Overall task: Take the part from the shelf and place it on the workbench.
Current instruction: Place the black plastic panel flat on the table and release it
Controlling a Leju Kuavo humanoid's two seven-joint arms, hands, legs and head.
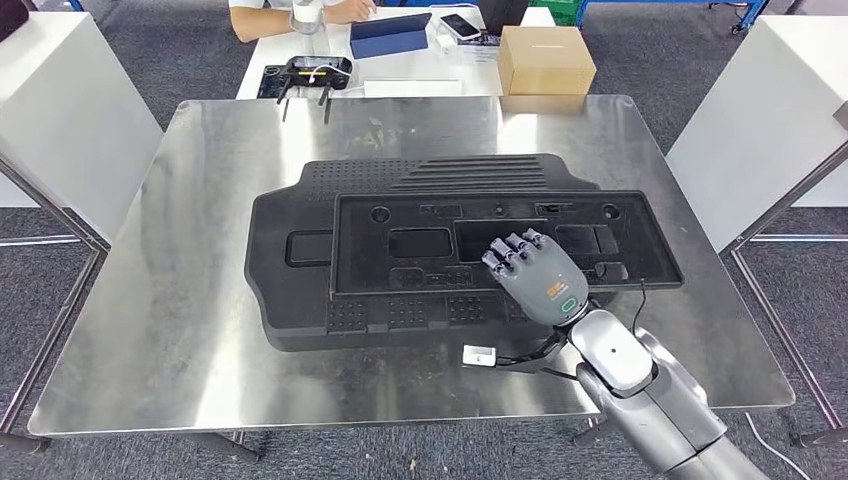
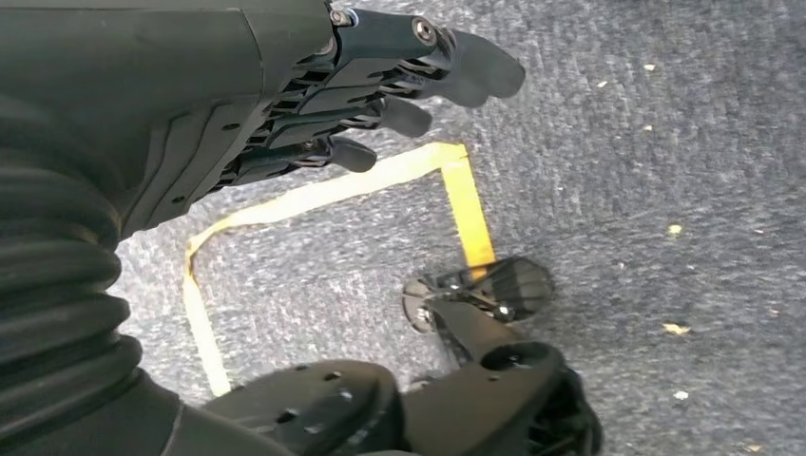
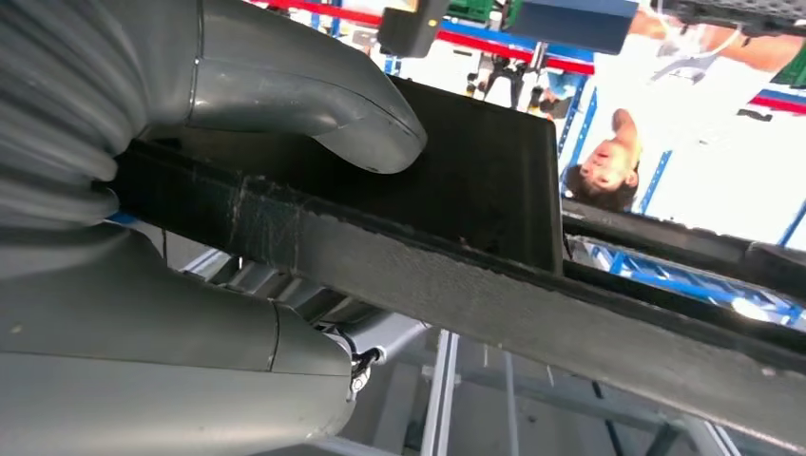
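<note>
Black part [image 1: 500,245] gripped at near edge by right robot hand [image 1: 535,275], overlapping larger panel [image 1: 300,270] on steel bench [image 1: 150,300]. Part should be lowered flat before release. Left robot hand [image 2: 380,95] hangs, fingers apart, nothing held.

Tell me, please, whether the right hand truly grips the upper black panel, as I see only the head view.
Observer: Yes. The right wrist view shows the right hand with its thumb pressed on the upper black panel, on the face opposite the fingers.
Operator: Thank you. Where is the left hand?
Observer: The left hand hangs over grey carpet near yellow floor tape, holding nothing.
</note>
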